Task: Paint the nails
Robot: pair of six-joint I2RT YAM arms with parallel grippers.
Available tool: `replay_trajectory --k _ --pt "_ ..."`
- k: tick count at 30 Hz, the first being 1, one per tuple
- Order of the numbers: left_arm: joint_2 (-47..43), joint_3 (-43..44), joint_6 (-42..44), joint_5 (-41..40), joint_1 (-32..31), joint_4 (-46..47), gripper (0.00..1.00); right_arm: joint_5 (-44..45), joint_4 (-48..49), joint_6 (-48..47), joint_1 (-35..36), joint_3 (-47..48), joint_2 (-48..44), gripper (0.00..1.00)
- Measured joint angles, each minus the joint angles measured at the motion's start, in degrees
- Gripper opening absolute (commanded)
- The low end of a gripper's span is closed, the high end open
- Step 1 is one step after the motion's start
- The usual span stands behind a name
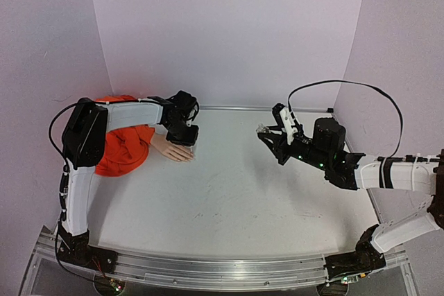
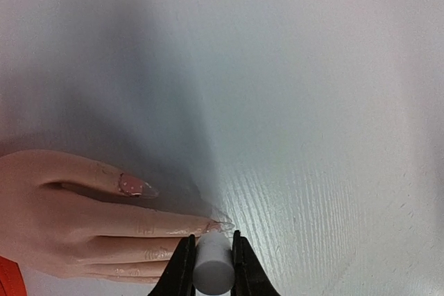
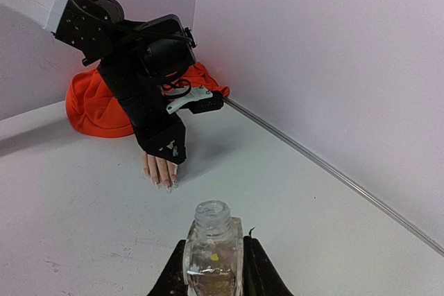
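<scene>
- Holding a short white stick (image 2: pixel 213 272), the left claw (image 1: pixel 184 132) is shut tight on it and points down at the table (image 1: pixel 243 199).
- A pale doll hand (image 1: pixel 171 149) lies flat right under this claw. Its fingers point away from the orange sleeve (image 1: pixel 123 149), which is bunched up behind the claw.
- The nails (image 2: pixel 137 186) are long and pointy. One looks pink and shiny, off to the side of the claw tips. Another nail tip sits just beside the end of the white stick. I cannot tell if they touch.
- The right claw (image 1: pixel 269 135) is on the other side of the table, well apart from the doll hand.
- It squeezes a little clear bottle (image 3: pixel 211 240) between its two fingers. The bottle stands up straight with its top open, and there is something yellow inside.
</scene>
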Motion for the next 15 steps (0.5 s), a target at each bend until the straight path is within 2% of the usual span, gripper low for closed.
replay_trajectory --k 15 --pt "1.05 -0.02 -0.04 0.87 -0.02 0.02 0.00 0.00 0.00 0.00 0.00 0.00 0.00 0.00"
